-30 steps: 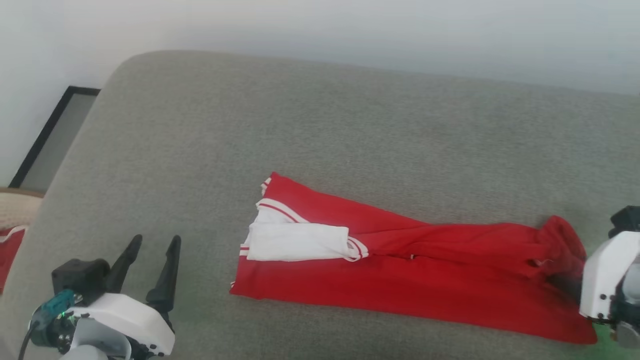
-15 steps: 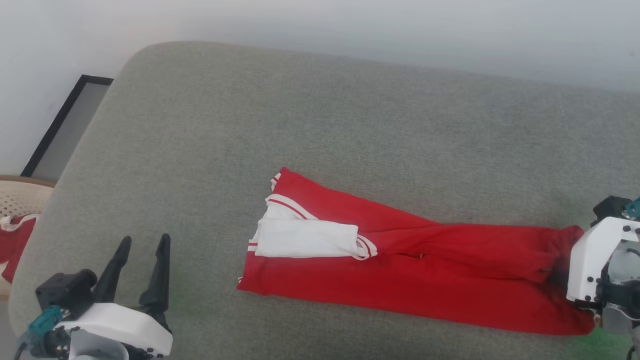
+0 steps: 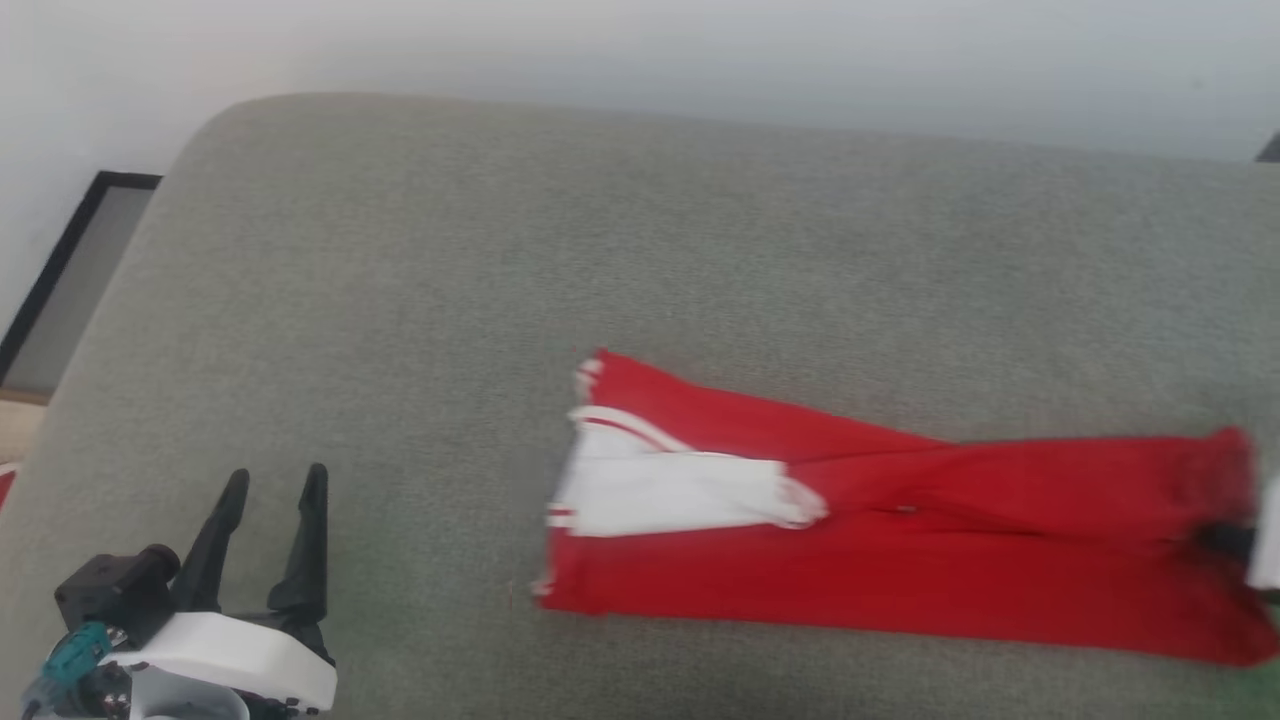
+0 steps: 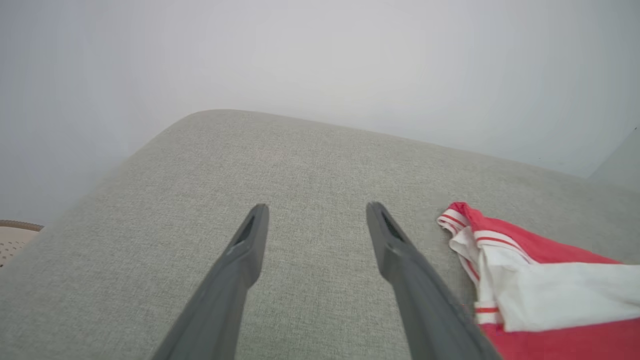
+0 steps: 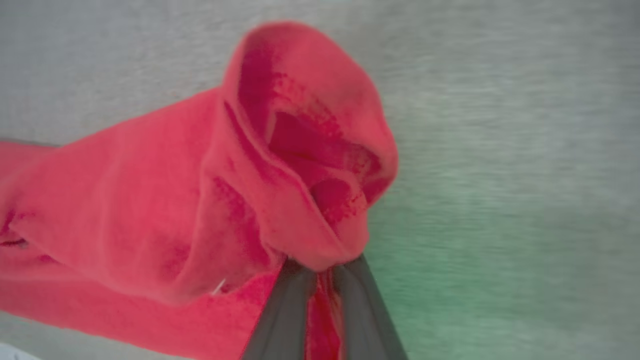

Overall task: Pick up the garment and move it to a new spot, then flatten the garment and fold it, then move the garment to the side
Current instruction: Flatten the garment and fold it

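Note:
The garment [image 3: 900, 560] lies on the grey cushion as a long red strip, with a white sleeve folded on top near its left end. My right gripper [image 3: 1225, 540] is at the strip's right end, at the head view's right edge. In the right wrist view my right gripper [image 5: 320, 267] is shut on a bunched red fold of the garment [image 5: 150, 200], lifted a little off the cushion. At the lower left my left gripper [image 3: 278, 473] stands open and holds nothing. In the left wrist view my left gripper [image 4: 317, 207] is just left of the garment's [image 4: 550, 295] striped sleeve end.
The grey cushion [image 3: 600, 250] stretches wide behind and to the left of the garment, with a rounded far-left corner. A pale wall rises behind it. A black-framed panel [image 3: 60, 270] leans by the wall at the left. A wicker surface [image 4: 12, 240] shows beyond the cushion's left edge.
My right gripper has shut on the garment's right end and drawn it rightward, so the strip has slid right across the cushion. The head view has shifted too. The left gripper stays open.

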Tool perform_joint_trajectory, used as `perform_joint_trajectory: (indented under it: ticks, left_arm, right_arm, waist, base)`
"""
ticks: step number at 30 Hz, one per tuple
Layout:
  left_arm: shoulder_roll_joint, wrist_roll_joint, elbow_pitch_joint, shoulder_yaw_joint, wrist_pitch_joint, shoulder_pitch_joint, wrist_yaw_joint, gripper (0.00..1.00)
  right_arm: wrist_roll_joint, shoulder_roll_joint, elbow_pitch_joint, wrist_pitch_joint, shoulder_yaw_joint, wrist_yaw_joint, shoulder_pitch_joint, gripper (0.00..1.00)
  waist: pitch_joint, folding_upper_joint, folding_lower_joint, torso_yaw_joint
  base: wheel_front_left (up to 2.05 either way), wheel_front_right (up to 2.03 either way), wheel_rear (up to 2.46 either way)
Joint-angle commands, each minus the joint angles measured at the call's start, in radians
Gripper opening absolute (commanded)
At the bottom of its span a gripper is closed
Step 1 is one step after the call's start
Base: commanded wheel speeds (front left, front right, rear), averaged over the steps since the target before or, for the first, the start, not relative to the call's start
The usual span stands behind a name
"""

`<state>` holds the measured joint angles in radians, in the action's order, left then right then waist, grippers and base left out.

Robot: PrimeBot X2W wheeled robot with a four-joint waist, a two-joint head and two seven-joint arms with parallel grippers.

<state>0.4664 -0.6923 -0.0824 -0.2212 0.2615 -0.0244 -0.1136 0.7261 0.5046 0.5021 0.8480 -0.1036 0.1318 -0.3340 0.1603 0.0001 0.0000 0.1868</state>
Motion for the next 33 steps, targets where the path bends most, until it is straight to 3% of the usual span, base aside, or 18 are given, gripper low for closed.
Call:
perform_joint_trajectory:
  ticks: [1,10,15,20,26,33]
  left_arm:
    - [-0.002,0.003,-0.002,0.004,0.004,0.003,0.004,1.0]
    - [-0.026,0.029,-0.017,0.028,0.004,-0.015,0.031,1.0]
    - [-0.032,0.037,-0.026,0.042,0.004,-0.013,0.042,1.0]
    - [-0.036,0.043,-0.025,0.05,0.004,-0.001,0.045,1.0]
    - [-0.034,0.048,-0.016,0.044,0.002,0.004,0.046,1.0]
    - [-0.041,0.051,-0.021,0.017,-0.01,-0.025,0.059,1.0]
  right_arm:
    - [-0.009,0.008,0.008,-0.007,-0.005,-0.002,-0.011,0.0]
    - [-0.062,0.106,0.126,-0.034,-0.077,-0.002,-0.061,0.0]
    - [-0.024,0.105,0.085,-0.034,-0.035,-0.002,-0.063,0.0]
    - [0.073,0.05,-0.102,0.007,0.009,-0.001,-0.003,0.0]
    - [0.085,-0.043,-0.343,0.047,0.077,-0.001,0.064,0.0]
    - [0.052,-0.149,-0.427,0.057,0.196,-0.001,0.041,0.0]
  waist:
    - [0.002,-0.0001,0.0,-0.008]
    - [0.011,-0.0001,0.0,-0.043]
    - [0.004,-0.0001,0.0,-0.059]
    - [-0.01,-0.0001,0.0,-0.069]
    - [-0.022,-0.0001,0.0,-0.059]
    - [-0.032,-0.0001,0.0,-0.006]
  base:
    - [0.0,0.0,0.0]
    - [0.0,0.0,0.0]
    - [0.0,0.0,0.0]
    - [0.0,0.0,0.0]
    - [0.0,0.0,0.0]
    - [0.0,0.0,0.0]
